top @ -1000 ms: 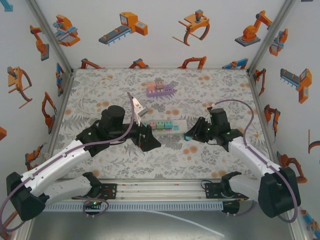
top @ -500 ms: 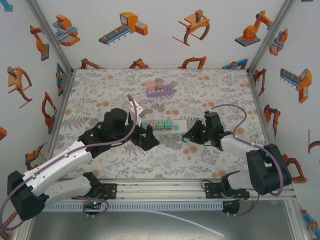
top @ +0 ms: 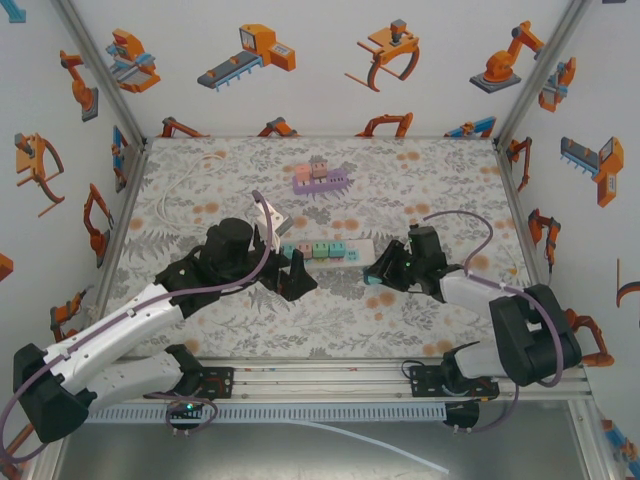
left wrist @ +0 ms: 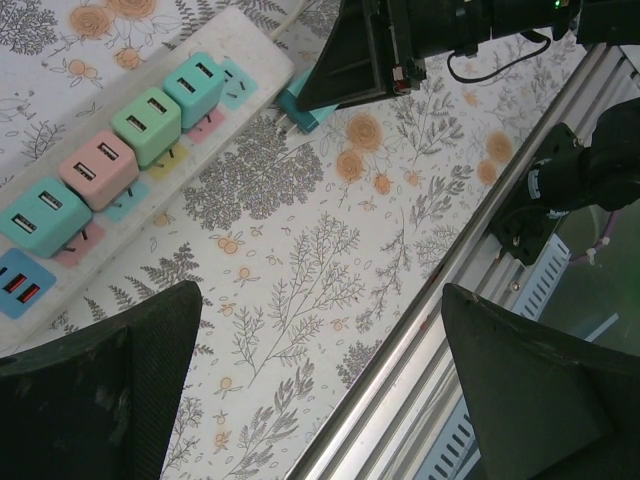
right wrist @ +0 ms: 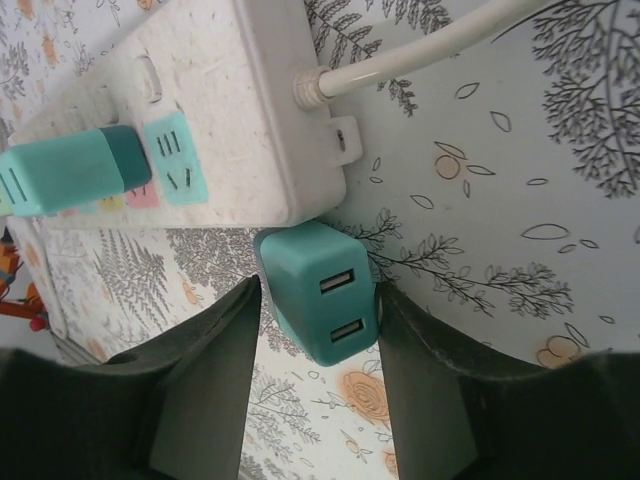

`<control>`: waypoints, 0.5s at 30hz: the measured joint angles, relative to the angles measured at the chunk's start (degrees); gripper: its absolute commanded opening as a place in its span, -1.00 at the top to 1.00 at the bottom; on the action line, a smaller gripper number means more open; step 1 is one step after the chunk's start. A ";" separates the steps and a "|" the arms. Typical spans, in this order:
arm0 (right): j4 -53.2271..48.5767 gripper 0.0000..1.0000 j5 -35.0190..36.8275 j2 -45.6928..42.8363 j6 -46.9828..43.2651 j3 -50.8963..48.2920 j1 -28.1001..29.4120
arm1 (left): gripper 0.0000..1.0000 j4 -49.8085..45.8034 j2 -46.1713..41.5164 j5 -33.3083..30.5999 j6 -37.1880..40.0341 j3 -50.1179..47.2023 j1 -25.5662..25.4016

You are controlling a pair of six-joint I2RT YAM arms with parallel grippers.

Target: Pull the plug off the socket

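Teal USB plug (right wrist: 316,292) lies free beside the power strip (right wrist: 230,110) at its cord end, my right gripper (right wrist: 318,300) opening around it. My left gripper (left wrist: 320,310) hovers nearby, spread wide, probably not needed.

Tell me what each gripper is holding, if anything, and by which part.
The right gripper is releasing the teal charger from between its fingers, beside the power strip. The left gripper is open and empty.
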 measured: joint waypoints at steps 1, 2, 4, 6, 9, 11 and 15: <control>-0.70 0.01 0.35 -0.48 -0.37 0.00 0.00 | -0.94 0.00 0.00 0.00 0.00 0.00 0.00; -1.46 0.00 0.79 -0.92 -0.76 0.00 0.00 | -0.94 0.00 0.00 -0.04 -0.02 0.00 0.00; -3.19 -0.02 1.84 -2.08 -1.60 0.00 0.00 | -0.94 -0.02 0.00 -0.37 -0.02 0.00 0.00; -5.29 -0.03 2.89 -3.45 -2.51 0.00 0.00 | -0.94 -0.07 0.00 -1.05 -0.02 0.00 0.00; -8.76 -0.04 4.00 -6.01 -4.04 0.28 0.00 | -0.94 -0.55 0.00 -2.67 -0.04 0.00 0.00; -11.19 -0.04 4.83 -8.15 -5.42 1.11 0.00 | -0.94 -1.18 -0.11 -4.33 -0.07 0.00 0.00; -13.51 -0.03 5.31 -13.00 -9.90 3.58 0.00 | -0.94 -2.23 -1.16 -8.57 -0.26 -0.09 -0.11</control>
